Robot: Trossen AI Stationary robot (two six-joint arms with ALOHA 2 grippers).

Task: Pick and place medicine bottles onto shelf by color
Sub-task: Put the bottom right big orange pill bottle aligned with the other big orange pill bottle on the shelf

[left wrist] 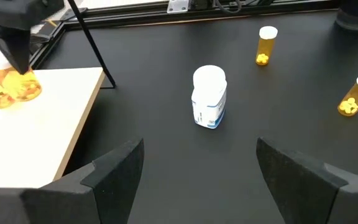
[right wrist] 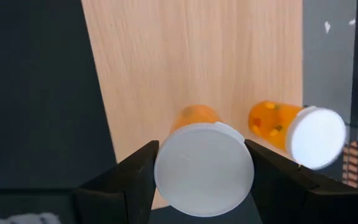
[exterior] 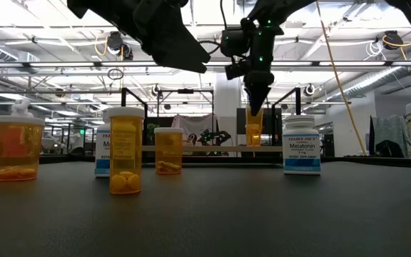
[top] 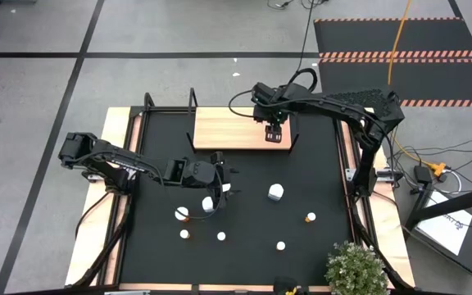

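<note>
Right end effector [right wrist: 201, 180] sets an orange bottle on the shelf, just beside its neighbour.

It pinches the white-capped orange pill bottle [right wrist: 202, 163] over the shelf's [top: 228, 128] right end, where a second orange bottle [right wrist: 294, 130] stands just beside it; releasing off-centre could knock that one or tip the held one off the board's edge. The left end effector [left wrist: 197, 180] hangs spread and empty above the black table [top: 252, 213], near the white melatonin bottle [left wrist: 209, 97], and a careless swing could topple it.
</note>
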